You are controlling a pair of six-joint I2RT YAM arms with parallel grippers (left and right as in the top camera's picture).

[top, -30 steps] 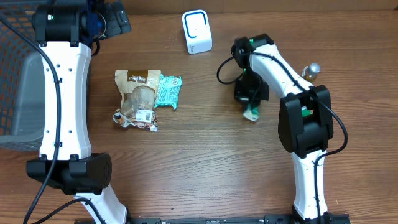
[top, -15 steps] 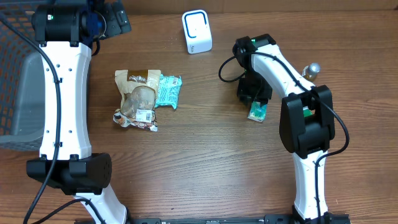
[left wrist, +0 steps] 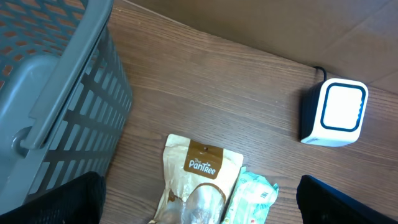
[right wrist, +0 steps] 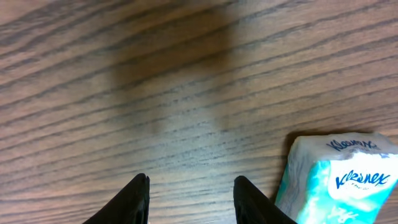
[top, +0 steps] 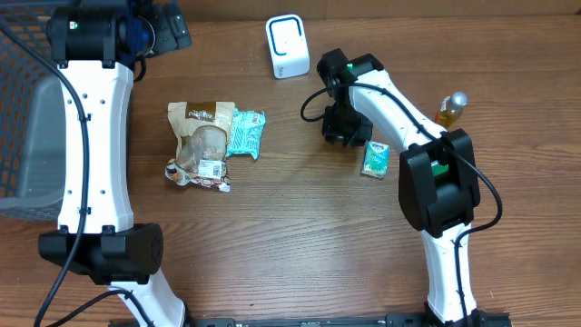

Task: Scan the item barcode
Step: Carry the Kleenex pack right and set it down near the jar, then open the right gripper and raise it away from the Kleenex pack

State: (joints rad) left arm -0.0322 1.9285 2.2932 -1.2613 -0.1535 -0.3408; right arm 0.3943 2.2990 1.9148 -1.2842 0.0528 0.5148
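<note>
Well, white scanner (top: 287, 45) on wood-grain table (top: 300, 245).

The brown pouch (left wrist: 204, 165) reads "PanTree"; the teal tissue pack (right wrist: 342, 180) reads "Kleenex" twice.

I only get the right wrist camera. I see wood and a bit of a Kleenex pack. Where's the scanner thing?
Observer: The white scanner stands near the far edge of the table, beyond the right gripper.
Operator: Anything else to scan?
Observer: A brown PanTree bag and a teal packet lie side by side, nearer the left arm.
Operator: What's that other arm doing?
Observer: The left gripper hangs open and empty beside a grey basket.
</note>
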